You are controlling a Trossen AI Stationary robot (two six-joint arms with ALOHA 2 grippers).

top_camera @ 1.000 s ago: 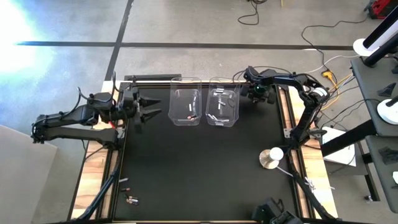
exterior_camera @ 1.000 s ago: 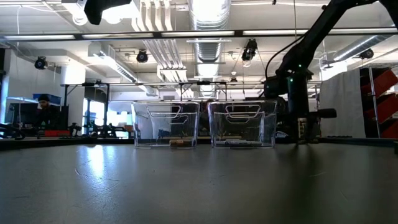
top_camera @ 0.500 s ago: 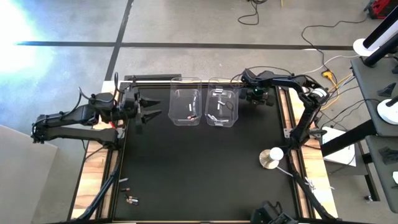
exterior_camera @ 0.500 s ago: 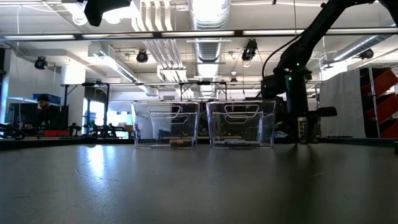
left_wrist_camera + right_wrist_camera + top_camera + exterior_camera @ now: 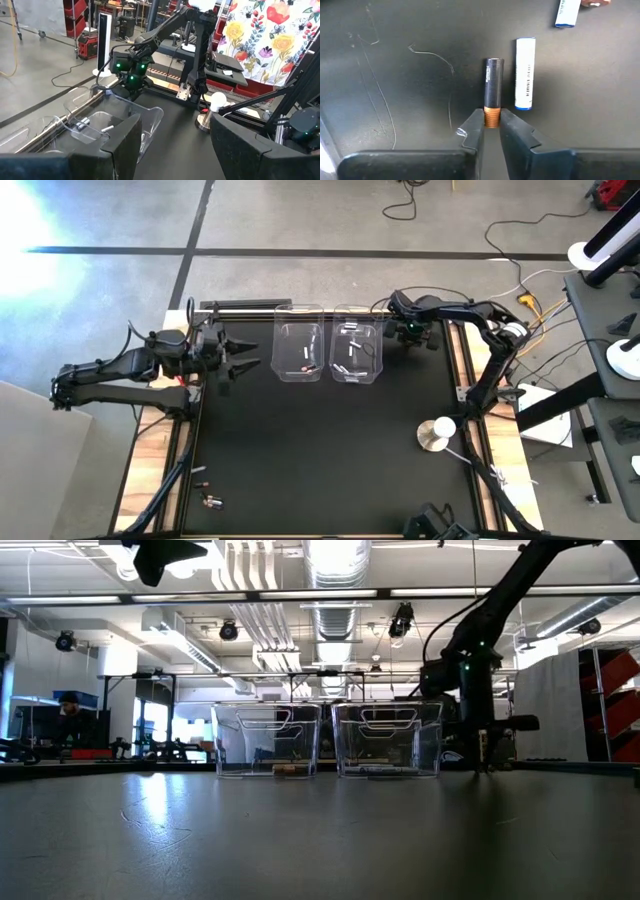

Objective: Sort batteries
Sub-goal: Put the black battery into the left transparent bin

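The right gripper point(image 5: 491, 131) was closed on the copper end of a dark battery point(image 5: 493, 92) beside the bins; the left gripper point(image 5: 243, 352) was held wide.

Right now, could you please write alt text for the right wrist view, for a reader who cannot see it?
The right gripper has its two dark fingers closed on the copper end of a dark battery lying on the black table. A white battery lies beside it, apart, and another white one farther off.

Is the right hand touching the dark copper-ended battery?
Touching: the right wrist view shows the right hand with both fingers against the dark battery's copper end.
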